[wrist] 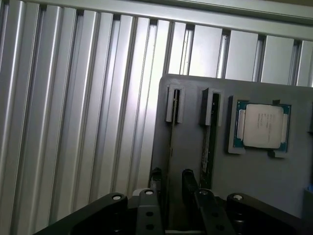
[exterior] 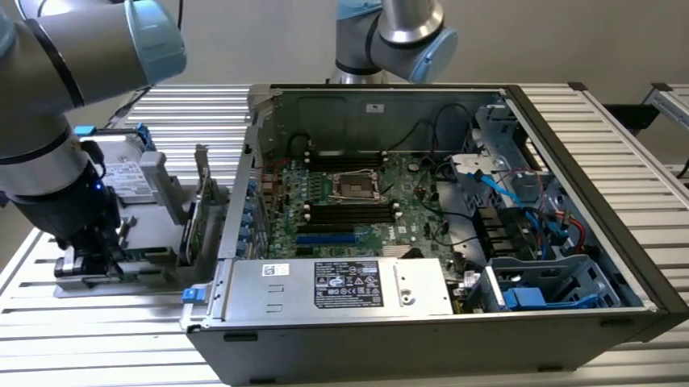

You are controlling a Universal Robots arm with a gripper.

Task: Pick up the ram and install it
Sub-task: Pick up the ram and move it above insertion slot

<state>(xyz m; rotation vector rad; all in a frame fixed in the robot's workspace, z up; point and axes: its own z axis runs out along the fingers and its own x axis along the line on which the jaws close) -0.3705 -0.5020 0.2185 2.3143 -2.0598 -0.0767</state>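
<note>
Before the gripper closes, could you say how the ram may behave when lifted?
The ram stands on edge in a holder slot: probably stiff, thin, light. Bare board, so likely fragile. Once out of the slot, it may tip.

Grey tubular arm (exterior: pixel 48 121) with pale-blue joint caps (exterior: pixel 156 44), and a black, screw-studded hand (wrist: pixel 172 178).

The ribbed silver table (wrist: pixel 73 122) looked like smooth, softly shiny metal, and the flat grey holder plate (wrist: pixel 254 181) like matt plastic. The square processor (wrist: pixel 263 125) had a satin metal lid, the black gripper (wrist: pixel 171 174) was matt, and the silver power-supply box (exterior: pixel 258 294) was bare sheet metal.
</note>
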